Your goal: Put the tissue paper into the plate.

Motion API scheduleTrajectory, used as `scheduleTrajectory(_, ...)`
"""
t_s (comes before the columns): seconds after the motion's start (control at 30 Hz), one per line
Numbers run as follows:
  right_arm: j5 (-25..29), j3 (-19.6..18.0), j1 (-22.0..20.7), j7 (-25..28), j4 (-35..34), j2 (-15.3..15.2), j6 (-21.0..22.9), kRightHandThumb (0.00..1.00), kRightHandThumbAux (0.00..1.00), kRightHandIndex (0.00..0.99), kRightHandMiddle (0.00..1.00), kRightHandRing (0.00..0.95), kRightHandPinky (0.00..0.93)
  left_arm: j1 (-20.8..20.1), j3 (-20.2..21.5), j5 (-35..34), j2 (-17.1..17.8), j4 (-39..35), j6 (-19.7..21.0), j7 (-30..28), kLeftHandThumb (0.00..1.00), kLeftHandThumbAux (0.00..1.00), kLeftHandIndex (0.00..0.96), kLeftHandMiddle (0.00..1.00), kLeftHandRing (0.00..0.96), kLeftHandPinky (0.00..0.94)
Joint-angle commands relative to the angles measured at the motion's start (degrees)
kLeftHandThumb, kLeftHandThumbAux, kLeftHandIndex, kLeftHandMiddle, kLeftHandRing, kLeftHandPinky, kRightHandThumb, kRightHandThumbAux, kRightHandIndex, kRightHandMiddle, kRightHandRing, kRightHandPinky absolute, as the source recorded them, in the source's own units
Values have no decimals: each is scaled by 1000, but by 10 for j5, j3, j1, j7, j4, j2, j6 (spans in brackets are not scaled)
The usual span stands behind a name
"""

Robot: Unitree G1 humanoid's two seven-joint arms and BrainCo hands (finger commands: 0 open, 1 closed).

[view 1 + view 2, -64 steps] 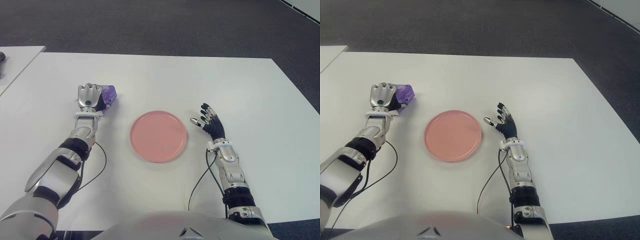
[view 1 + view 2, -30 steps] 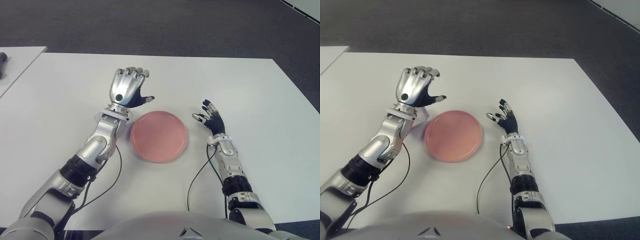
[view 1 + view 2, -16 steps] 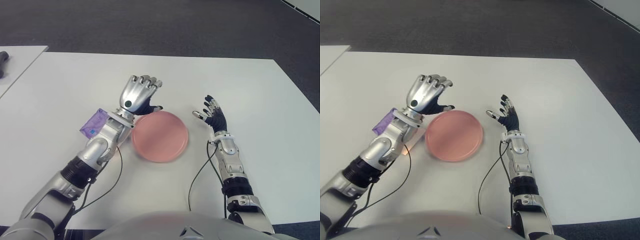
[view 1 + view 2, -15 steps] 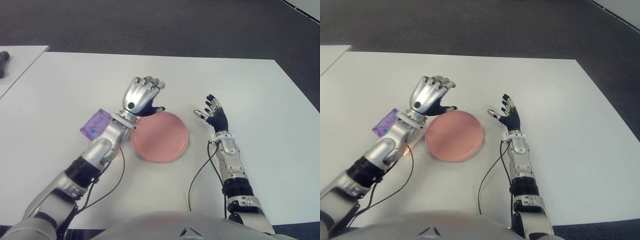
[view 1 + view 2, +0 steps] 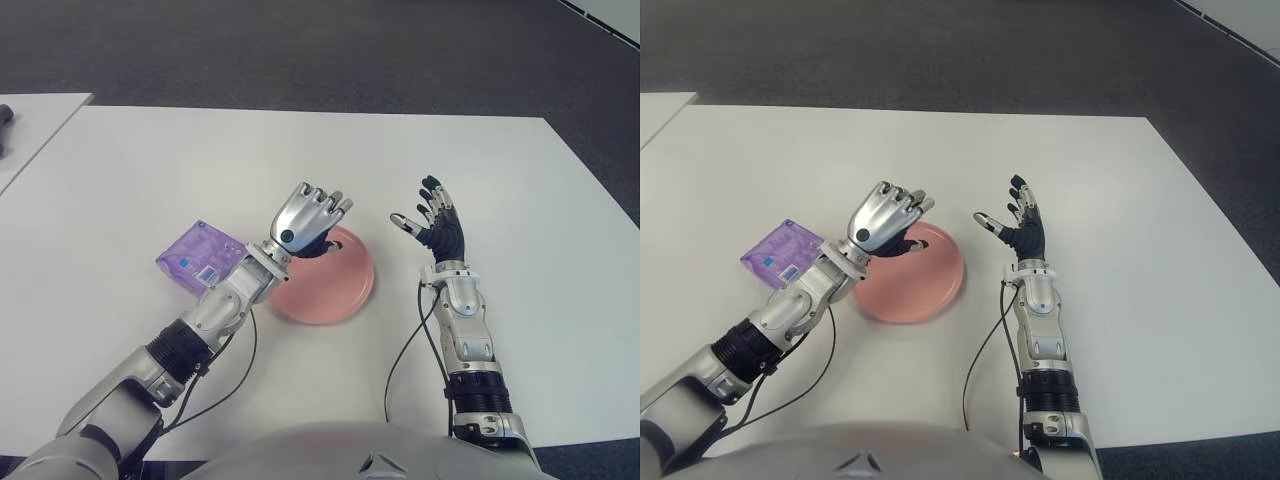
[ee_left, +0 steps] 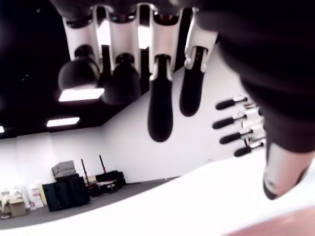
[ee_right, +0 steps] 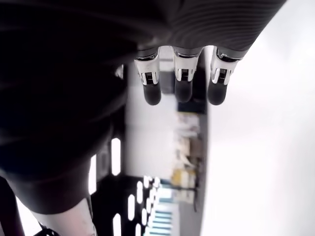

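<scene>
White tabletop [image 5: 300, 150] fills most of both eye views, with dark carpet beyond its far edge. On it sits a pink plate [image 5: 345, 290] and, to the plate's left, a purple tissue pack [image 5: 197, 256] — lying flat on the table, not in the plate and not in either hand.

The left hand [image 5: 308, 218] hovers over the plate's left rim, its fingers loosely curled and holding nothing; the left wrist view shows bare fingertips [image 6: 158, 118] with the room beyond. The pack lies to the left of that hand, beside its forearm, so the hand would have to come back leftward to reach it. The pack's long axis runs slantwise, from near-left to far-right. The left hand is plainly the nearer one; the right hand [image 5: 432, 222] is raised to the right of the plate, fingers spread wide and empty — well apart from the pack.

A small pale label [image 5: 204, 274] shows on the pack's near end, but its writing is too small to read.
</scene>
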Motion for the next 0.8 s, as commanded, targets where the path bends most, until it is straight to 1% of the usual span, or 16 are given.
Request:
scheduleTrajectory(0.03, 6, 1, 0, 6, -10, 1, 26, 1, 838, 33, 45, 37, 127, 11, -5, 8, 6, 11, -5, -10, 855, 663, 407, 551, 818, 836)
scheduleTrajectory(0.13, 5, 1, 1, 7, -14, 2, 30, 0, 838, 33, 46, 38, 132, 14, -2, 10, 8, 11, -4, 0, 857, 660, 414, 560, 820, 830)
scheduleTrajectory(0.2, 5, 0, 1, 7, -16, 2, 32, 0, 838, 33, 47, 39, 134, 16, 1, 15, 9, 9, 2, 7, 858, 657, 436, 519, 821, 825)
scheduleTrajectory(0.3, 5, -1, 2, 8, -17, 2, 33, 0, 838, 33, 47, 39, 134, 20, 4, 22, 9, 6, 11, 10, 856, 656, 443, 500, 816, 826)
scheduleTrajectory(0.37, 5, -1, 2, 8, -17, 3, 34, 0, 838, 33, 47, 39, 134, 25, 8, 28, 9, -1, 24, 0, 855, 655, 444, 496, 811, 830)
scheduleTrajectory(0.47, 4, 0, 2, 8, -18, 3, 34, 0, 838, 33, 47, 39, 135, 35, 17, 35, 6, -15, 49, -30, 853, 655, 445, 493, 805, 842)
scheduleTrajectory(0.57, 4, 0, 3, 8, -18, 3, 34, 0, 838, 33, 47, 39, 135, 41, 24, 36, 4, -28, 66, -55, 852, 654, 445, 492, 800, 850)
scheduleTrajectory(0.7, 4, -1, 3, 8, -18, 4, 34, 0, 839, 33, 47, 39, 135, 48, 46, 31, 10, -64, 85, -108, 851, 655, 444, 491, 788, 837)
scheduleTrajectory(0.73, 4, -1, 2, 8, -18, 4, 34, 0, 839, 33, 47, 39, 135, 50, 53, 30, 13, -79, 91, -129, 851, 655, 444, 491, 784, 832)
scheduleTrajectory(0.77, 4, -1, 2, 8, -18, 4, 34, 0, 839, 33, 47, 39, 135, 52, 59, 30, 15, -90, 94, -145, 848, 657, 441, 490, 759, 795)
scheduleTrajectory(0.8, 4, -1, 2, 8, -17, 4, 34, 0, 839, 33, 47, 39, 135, 59, 75, 31, 22, -131, 107, -205, 846, 658, 439, 489, 743, 771)
